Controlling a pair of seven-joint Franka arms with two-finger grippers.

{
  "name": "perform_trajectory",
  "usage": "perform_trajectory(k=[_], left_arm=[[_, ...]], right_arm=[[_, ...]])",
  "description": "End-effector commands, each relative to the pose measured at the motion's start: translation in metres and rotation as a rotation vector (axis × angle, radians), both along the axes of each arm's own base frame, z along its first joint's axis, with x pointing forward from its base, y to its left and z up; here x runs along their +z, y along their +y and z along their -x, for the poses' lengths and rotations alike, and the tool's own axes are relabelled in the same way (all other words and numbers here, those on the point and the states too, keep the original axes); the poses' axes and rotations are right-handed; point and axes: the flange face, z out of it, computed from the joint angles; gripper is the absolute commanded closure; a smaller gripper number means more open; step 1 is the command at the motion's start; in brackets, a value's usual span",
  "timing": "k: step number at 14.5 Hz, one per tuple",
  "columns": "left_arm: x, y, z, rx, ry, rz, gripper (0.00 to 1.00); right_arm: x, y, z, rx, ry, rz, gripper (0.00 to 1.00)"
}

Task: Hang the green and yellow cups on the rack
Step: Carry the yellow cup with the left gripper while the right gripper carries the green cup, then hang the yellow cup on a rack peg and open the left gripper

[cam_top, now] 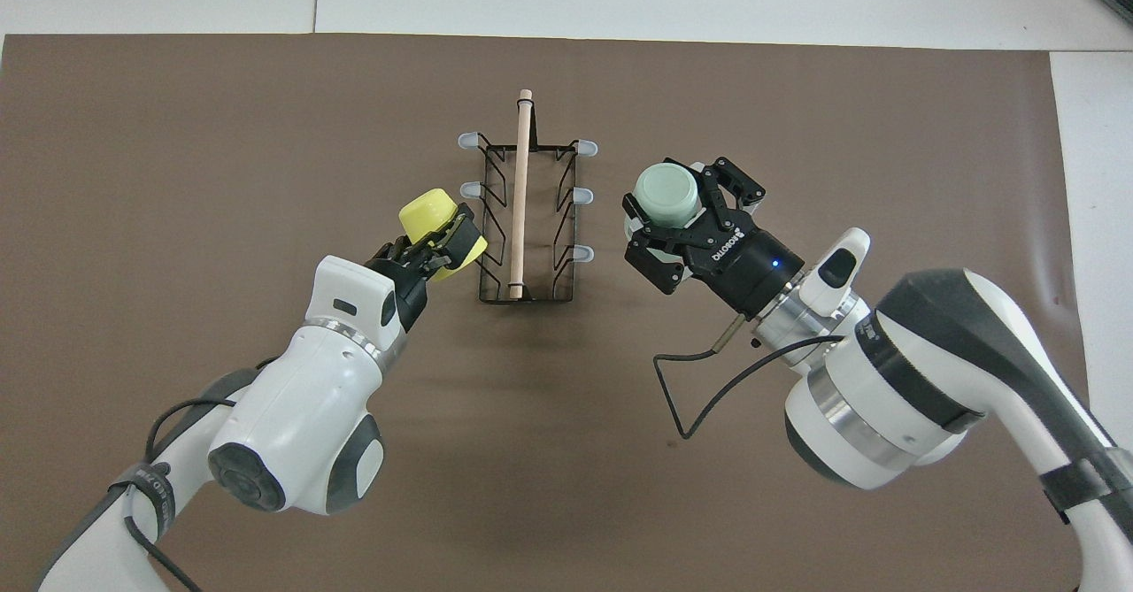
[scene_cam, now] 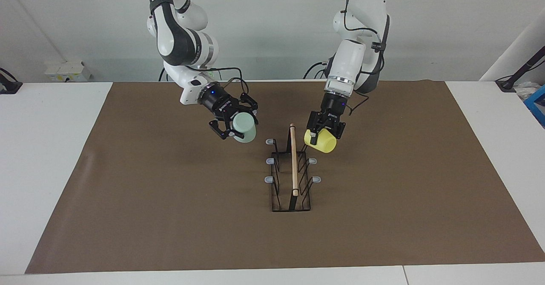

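Observation:
The black wire rack (scene_cam: 293,161) (cam_top: 520,194) with a wooden rod on top stands mid-table, all its grey-tipped prongs bare. My left gripper (scene_cam: 325,133) (cam_top: 440,242) is shut on the yellow cup (scene_cam: 321,142) (cam_top: 427,211), tilted in the air. It hangs just beside the rack's prongs on the left arm's side, close to the prong nearest the robots. My right gripper (scene_cam: 235,128) (cam_top: 680,223) is shut on the pale green cup (scene_cam: 245,128) (cam_top: 665,195). That cup is held up over the mat beside the rack's other row of prongs, a short gap away.
A brown mat (scene_cam: 170,217) covers most of the white table (scene_cam: 42,148). A cable loop (cam_top: 699,380) dangles from the right wrist. A white box (scene_cam: 68,71) and a blue item (scene_cam: 537,106) sit off the mat at the table's ends.

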Motion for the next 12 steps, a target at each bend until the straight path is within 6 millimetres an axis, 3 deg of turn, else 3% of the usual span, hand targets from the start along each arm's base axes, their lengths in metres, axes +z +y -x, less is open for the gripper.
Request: perform_trajectory(k=[1, 5, 11, 12], left_arm=[[-0.007, -0.005, 0.016, -0.035, 0.0, -0.023, 1.0], [-0.012, -0.015, 0.022, -0.06, 0.046, -0.045, 1.0], [-0.01, -0.021, 0.024, -0.083, 0.137, -0.1, 0.99], [-0.007, -0.022, 0.021, -0.086, 0.15, -0.109, 0.46]], right_arm=[[-0.014, 0.012, 0.002, 0.002, -0.023, -0.026, 0.92], [-0.035, 0.04, 0.007, -0.033, -0.023, -0.104, 0.92], [-0.051, 0.05, 0.009, -0.043, -0.026, -0.082, 0.92], [-0.055, 0.05, 0.009, -0.049, -0.024, -0.083, 0.92]])
